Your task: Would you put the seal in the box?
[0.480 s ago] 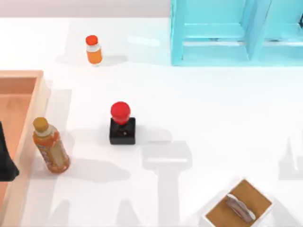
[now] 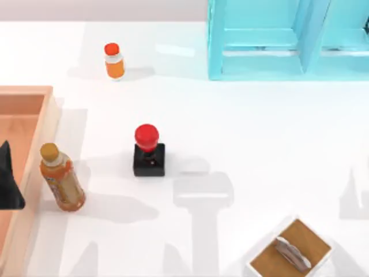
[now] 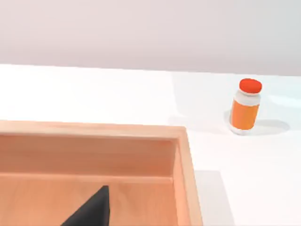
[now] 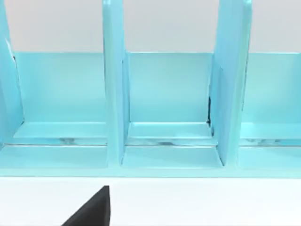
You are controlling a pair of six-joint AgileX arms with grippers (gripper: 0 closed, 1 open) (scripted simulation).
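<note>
Hand [image 2: 8, 184] of the left arm sits at the far left edge of the top view, a dark shape over the box [image 2: 47, 115]; how wide its fingers stand cannot be told. In the left wrist view one dark fingertip [image 3: 91, 212] shows above the box's [image 3: 186, 160] wooden floor, near an inner corner of the raised walls.

Just beside the box's right wall stands a tall amber bottle [image 2: 60, 179] with a yellow-brown cap, leaning a little. Farther right on the white counter [image 2: 259, 127], well apart from the box, stands the seal [image 2: 149, 151], upright, its red ball knob above the black cube base, with nothing touching it. Toward the back of the counter, behind the seal and to its left, is a small orange bottle [image 2: 114, 60] with a red cap; the left wrist view has the same small bottle [image 3: 246, 107] beyond the box's corner.

At the back right stands a cyan shelf unit [image 2: 288, 40]. Near the front right lies a white-rimmed brown square board [image 2: 291, 248] with a grey object [image 2: 291, 254] resting on it.

In the right wrist view the right hand's dark fingertip [image 4: 91, 212] hangs above the counter facing the shelf unit's [image 4: 169, 108] open compartments; its opening cannot be told either.
</note>
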